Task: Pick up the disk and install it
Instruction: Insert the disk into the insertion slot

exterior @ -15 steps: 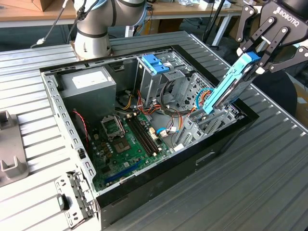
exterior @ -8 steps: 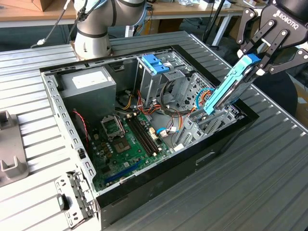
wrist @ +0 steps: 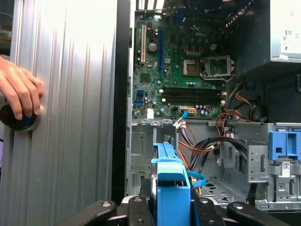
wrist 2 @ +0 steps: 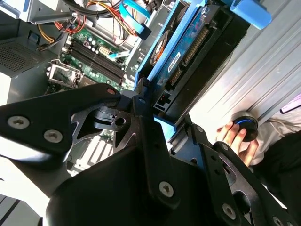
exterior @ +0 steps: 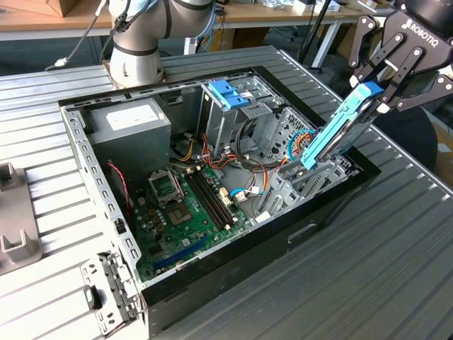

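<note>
On the ribbed metal desk [exterior: 396,283] lies the open computer case [exterior: 233,273]. Pick-up looks done: the disk [exterior: 338,131] slants steeply, its lower end at the drive bay [exterior: 301,184] near the exterior view's right corner, not yet seated. The end effector [exterior: 376,91] is clamped on its upper end.

Arm base joint [exterior: 136,53]: fat silver-grey cylinder w/ a light blue cap [exterior: 141,7] on top. A pale cable [exterior: 62,62] trails off beside it, prob. the arm's own. Gripper [exterior: 373,91]: matte black, open linkage bars w/ pivot pins, white lettering on the body. In the second wrist view the links are flat black plates w/ silver screw heads [wrist 2: 53,136], approx. one per pivot.
</note>
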